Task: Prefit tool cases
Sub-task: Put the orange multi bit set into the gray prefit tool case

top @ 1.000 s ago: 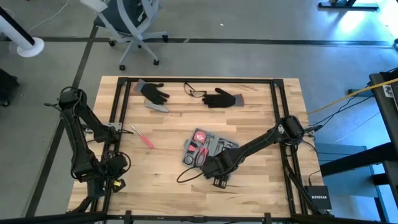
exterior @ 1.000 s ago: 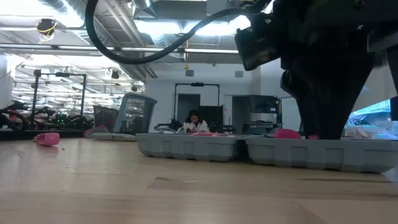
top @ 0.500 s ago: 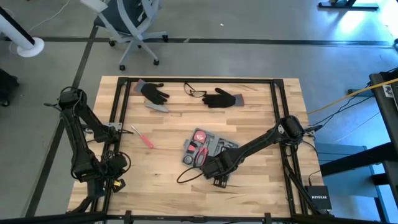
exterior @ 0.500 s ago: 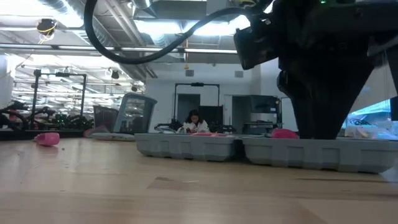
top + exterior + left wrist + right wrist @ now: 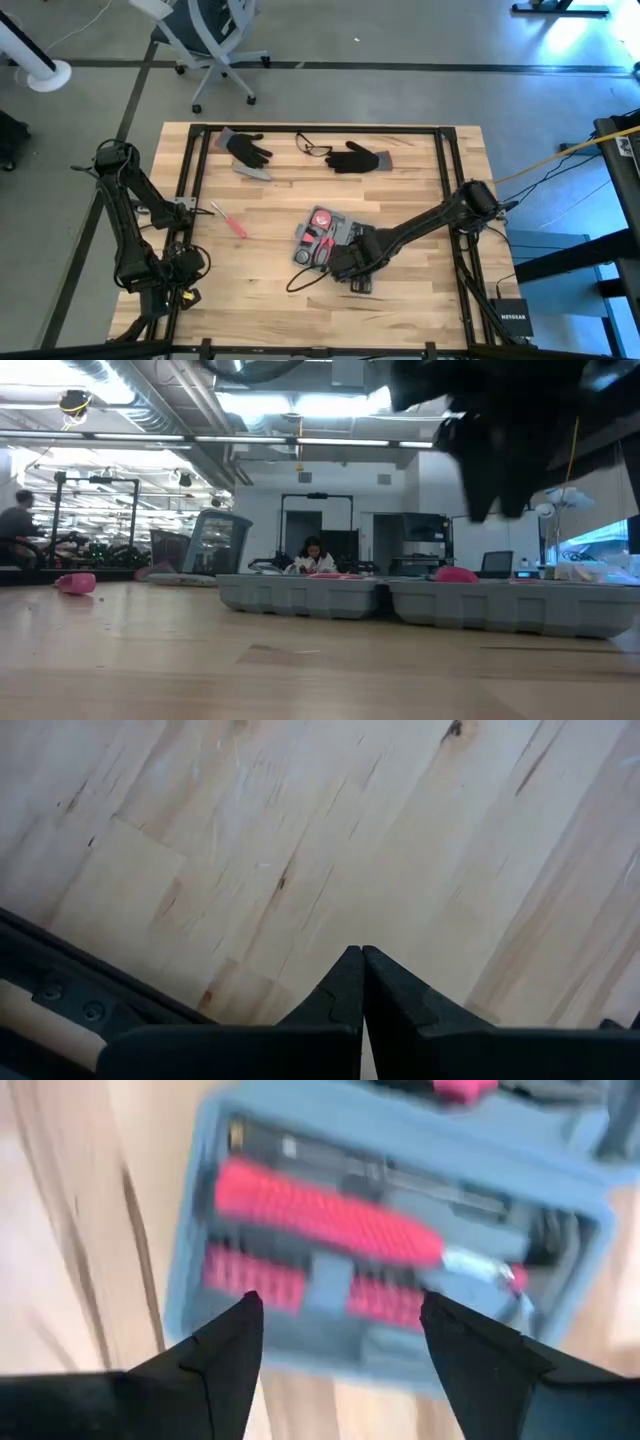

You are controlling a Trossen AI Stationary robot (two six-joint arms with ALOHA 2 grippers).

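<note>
The grey-blue tool case [image 5: 335,238] lies open and flat on the table's middle, with red-handled tools in its moulded slots [image 5: 330,1210]. In the low view both halves [image 5: 400,600] rest side by side on the wood. My right gripper [image 5: 352,268] hovers over the case's near half. It is open, its fingers [image 5: 340,1305] spread above the red tools, and in the low view it [image 5: 500,470] hangs clear of the case. My left gripper [image 5: 362,952] is shut, waiting low over bare wood at the near left corner [image 5: 185,262].
Two black gloves [image 5: 248,150] [image 5: 358,157] and a pair of glasses [image 5: 313,148] lie along the far edge. A loose red-handled screwdriver [image 5: 228,220] lies left of the case. A black cable [image 5: 300,280] loops near the case's near-left side. People [image 5: 312,555] are in the room behind.
My right gripper has risen from the case's near half, where it stood low a second ago, and now hangs clear above it. It has also shifted slightly toward the table's far edge. The case has stayed flat and in place.
</note>
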